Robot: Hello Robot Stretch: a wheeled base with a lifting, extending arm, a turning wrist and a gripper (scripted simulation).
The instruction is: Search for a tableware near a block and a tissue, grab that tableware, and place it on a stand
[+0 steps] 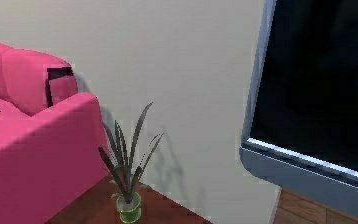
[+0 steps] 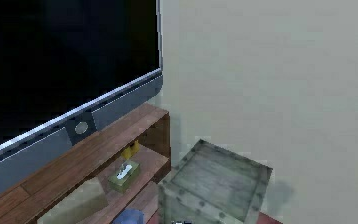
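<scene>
A small yellow-green tissue box (image 2: 124, 174) sits on the lower shelf of a long wooden TV stand (image 2: 137, 126) in the arm side view. Just below it, at the bottom edge, lies a small blue thing (image 2: 131, 217) that I cannot identify. A weathered grey-green wooden crate (image 2: 219, 181), block-like in shape, stands on a red surface right beside the stand's end.
A big dark TV (image 2: 57, 60) rests on the stand and appears again as the TV (image 1: 317, 80) at the forward view's right. A pink sofa (image 1: 32, 120) stands at the left, with a potted plant (image 1: 128, 170) on a wooden surface in front of a cream wall.
</scene>
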